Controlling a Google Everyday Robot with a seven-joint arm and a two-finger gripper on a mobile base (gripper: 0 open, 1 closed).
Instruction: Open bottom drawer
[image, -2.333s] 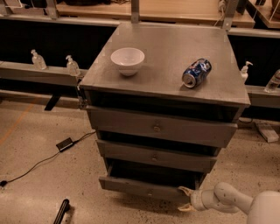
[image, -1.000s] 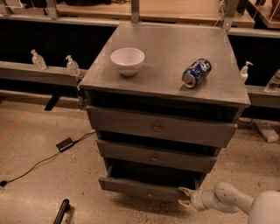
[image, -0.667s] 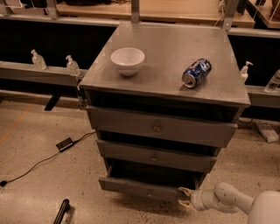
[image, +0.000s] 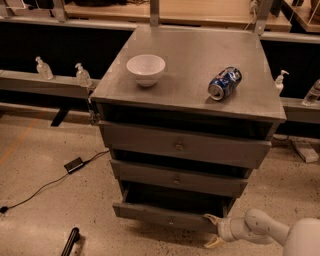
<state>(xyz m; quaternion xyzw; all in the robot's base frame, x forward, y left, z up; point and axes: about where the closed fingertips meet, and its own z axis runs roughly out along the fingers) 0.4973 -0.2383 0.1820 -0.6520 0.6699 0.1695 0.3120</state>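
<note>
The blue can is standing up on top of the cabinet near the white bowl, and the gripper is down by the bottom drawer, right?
Not quite. The camera view shows the blue can lying on its side on the cabinet near the white bowl. The gripper is down by the bottom drawer, at its right end.

Arm (image: 300, 239) cut off by the lower-right edge, end effector (image: 212, 231) at bottom drawer (image: 160, 215) corner

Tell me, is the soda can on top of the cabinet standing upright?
No, the soda can lies on its side on the cabinet top, while the gripper sits low at the bottom drawer's right end.
</note>
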